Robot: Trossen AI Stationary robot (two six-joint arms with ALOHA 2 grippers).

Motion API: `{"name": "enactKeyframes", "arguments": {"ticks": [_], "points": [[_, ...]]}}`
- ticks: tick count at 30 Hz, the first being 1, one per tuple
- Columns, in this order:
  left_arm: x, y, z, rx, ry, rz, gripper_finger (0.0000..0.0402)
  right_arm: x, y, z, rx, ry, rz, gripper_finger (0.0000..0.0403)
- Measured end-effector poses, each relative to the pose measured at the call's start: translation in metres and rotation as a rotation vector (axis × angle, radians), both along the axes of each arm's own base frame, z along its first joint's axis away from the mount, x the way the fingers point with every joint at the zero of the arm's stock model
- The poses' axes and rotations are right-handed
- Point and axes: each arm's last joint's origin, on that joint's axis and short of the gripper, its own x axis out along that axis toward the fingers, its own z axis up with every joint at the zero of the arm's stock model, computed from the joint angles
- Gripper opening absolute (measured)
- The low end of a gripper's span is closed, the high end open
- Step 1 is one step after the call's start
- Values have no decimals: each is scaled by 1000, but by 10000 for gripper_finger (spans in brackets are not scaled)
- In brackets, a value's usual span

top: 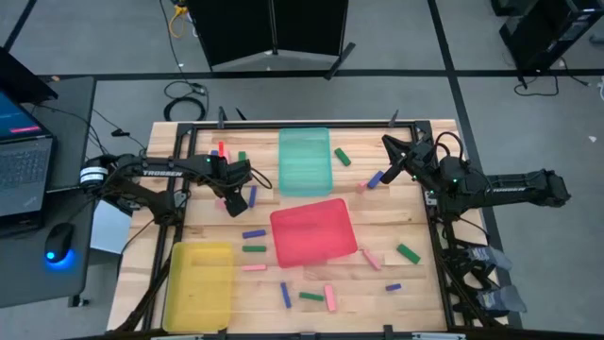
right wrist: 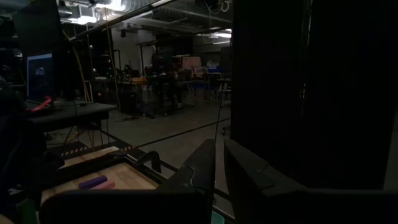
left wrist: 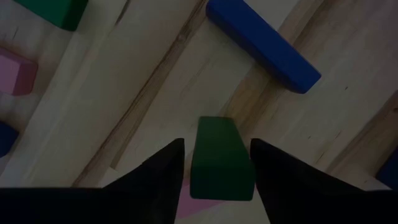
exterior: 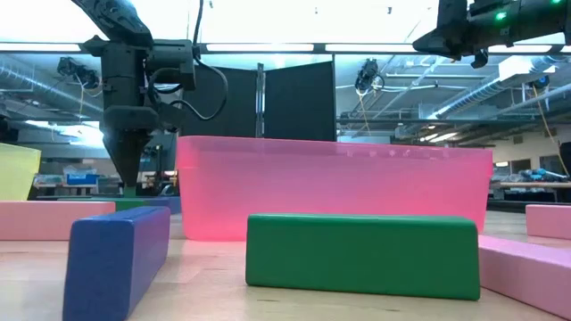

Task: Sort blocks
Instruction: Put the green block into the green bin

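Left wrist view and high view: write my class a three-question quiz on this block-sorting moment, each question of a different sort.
1. True or false: a green block sits between the left gripper fingers.
2. Which tray lies nearest the table's middle? A yellow tray; B red tray; C teal tray.
3. Fill in: the right gripper is ____.

Key: 1 true; 2 B; 3 shut.

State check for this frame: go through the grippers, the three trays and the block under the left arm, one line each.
left gripper: down at the table, fingers either side of the green block, not yet clamped
green block: standing upright on the table
right gripper: raised, shut, empty
teal tray: empty
red tray: empty
yellow tray: empty
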Motion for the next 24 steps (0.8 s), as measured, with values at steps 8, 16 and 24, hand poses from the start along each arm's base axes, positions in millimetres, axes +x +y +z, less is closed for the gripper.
{"name": "enactKeyframes", "arguments": {"ticks": [8, 16, 24], "points": [[0, 0, 0, 1, -4, 0, 130, 0, 0, 0, 0, 0, 0, 46], [0, 0, 0, -1, -6, 0, 112, 0, 0, 0, 0, 0, 0, 46], [10, 2, 13, 10, -73, 9, 112, 0, 0, 0, 0, 1, 0, 46]]}}
